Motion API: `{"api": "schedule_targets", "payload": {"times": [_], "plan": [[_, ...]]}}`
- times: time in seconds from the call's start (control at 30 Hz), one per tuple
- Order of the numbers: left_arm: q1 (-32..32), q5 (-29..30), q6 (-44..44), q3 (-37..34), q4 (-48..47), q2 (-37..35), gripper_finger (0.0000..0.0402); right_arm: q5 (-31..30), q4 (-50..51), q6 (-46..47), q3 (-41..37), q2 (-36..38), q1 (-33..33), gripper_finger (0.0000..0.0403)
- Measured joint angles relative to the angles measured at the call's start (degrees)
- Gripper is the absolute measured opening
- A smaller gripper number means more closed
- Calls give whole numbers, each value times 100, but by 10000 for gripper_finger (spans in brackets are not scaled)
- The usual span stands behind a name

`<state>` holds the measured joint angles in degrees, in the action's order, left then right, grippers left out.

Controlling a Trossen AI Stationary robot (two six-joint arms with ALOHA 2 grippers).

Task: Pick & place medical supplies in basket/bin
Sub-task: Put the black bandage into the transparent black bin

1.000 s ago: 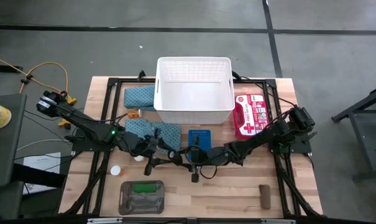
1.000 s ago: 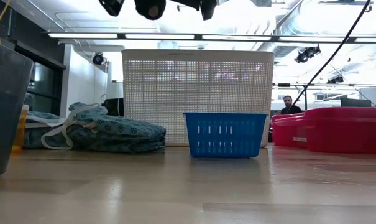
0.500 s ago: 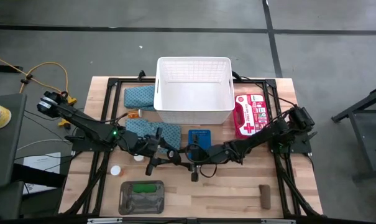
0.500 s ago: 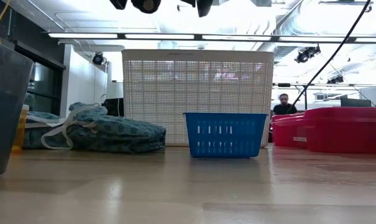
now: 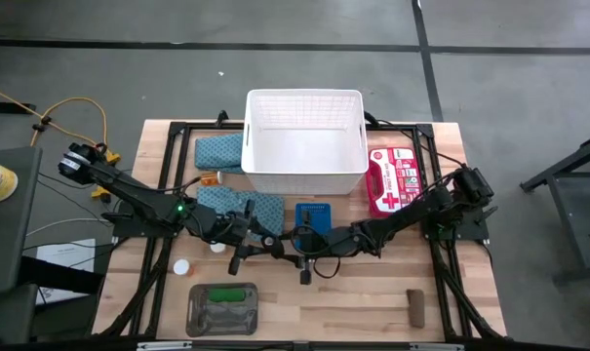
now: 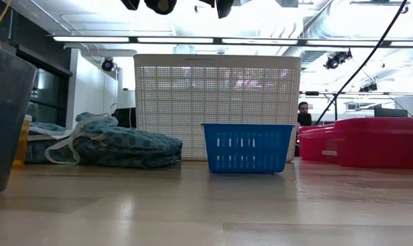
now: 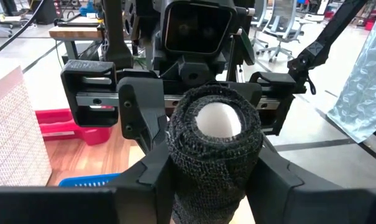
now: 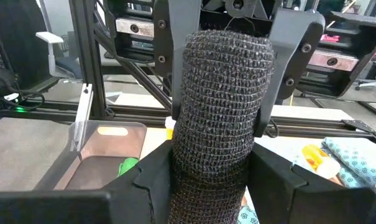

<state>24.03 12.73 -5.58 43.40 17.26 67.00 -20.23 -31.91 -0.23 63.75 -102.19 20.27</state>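
Observation:
A black roll (image 7: 215, 149) (image 8: 222, 99) with a white core is up in the air over the table's middle, in front of the large white basket (image 5: 304, 141) (image 6: 216, 106). My left gripper (image 5: 265, 246) (image 7: 209, 186) and my right gripper (image 5: 299, 244) (image 8: 212, 186) meet there, both shut on it. Two teal cloths (image 5: 216, 151) (image 5: 251, 205) lie flat left of the basket. A green roll (image 5: 226, 292) lies in the grey tray (image 5: 199, 317). The brown roll (image 5: 415, 307), white disc (image 5: 181, 266) and orange vial (image 5: 209, 179) lie on the table. My left gripper pinches the black roll's woven wall (image 7: 188, 186) between its two fingers (image 7: 153, 180), coming level from the table's left. The roll is lifted clear of the table. My right gripper pinches the same roll's wall (image 8: 194, 180) between its two fingers (image 8: 271, 180), level from the table's right, facing the left gripper. The left gripper's fingers (image 8: 175, 37) show on the roll's far part.
A small blue basket (image 5: 312, 214) (image 6: 247, 147) stands just beyond the grippers, in front of the white basket. A red first-aid case (image 5: 392, 180) (image 6: 370, 142) lies right of the basket. A black frame runs along the table's sides. A person shows far off in the room.
Both grippers, together with the roll, have risen a little: in the low view they show less at the picture's top than a second ago. The person in the room behind has walked toward the left.

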Motion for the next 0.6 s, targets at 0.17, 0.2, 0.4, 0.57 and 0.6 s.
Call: {"api": "schedule_targets", "payload": {"times": [0.17,0.2,0.4,0.57,0.6], "plan": [[0,-2,0,0,-4,0,141,-8,1,20,-2,0,-2,162],[0,-2,2,0,-6,0,141,-9,1,20,-2,0,-2,162],[0,-5,7,9,-13,0,141,-41,1,40,-2,0,-2,174],[2,-20,22,9,-11,0,140,-71,6,85,-2,0,-3,210],[2,-22,22,9,-11,0,140,-75,6,83,-2,0,-4,217]]}}
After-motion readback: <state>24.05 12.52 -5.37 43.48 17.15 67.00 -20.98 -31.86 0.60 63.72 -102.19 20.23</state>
